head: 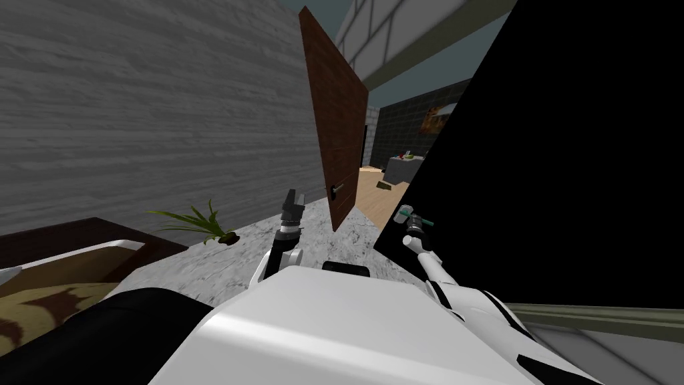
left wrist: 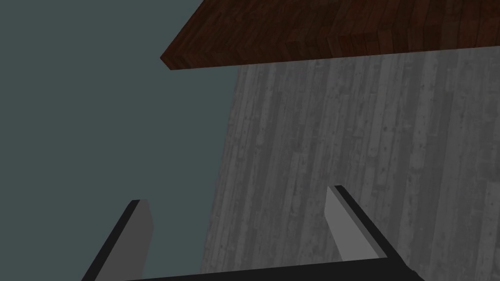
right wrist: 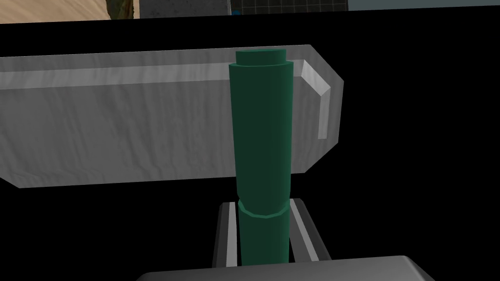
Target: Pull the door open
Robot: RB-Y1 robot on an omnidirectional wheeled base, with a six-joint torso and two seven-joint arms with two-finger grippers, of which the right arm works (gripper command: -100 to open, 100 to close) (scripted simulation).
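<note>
Left of the brown door [head: 337,127], a small plant [head: 200,224] sits on the floor. Nearer the door, the left gripper [head: 294,200] hangs in the air well short of its handle [head: 336,189], fingers spread wide and empty. The door stands ajar. Right of the door, the right gripper [head: 406,215] has its fingers pressed on a dark green cylinder [right wrist: 261,141].

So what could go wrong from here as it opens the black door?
The left gripper is open and not on the door handle; the right one could slip off it. The right gripper is shut on the green handle of the black door it is pulling open.
</note>
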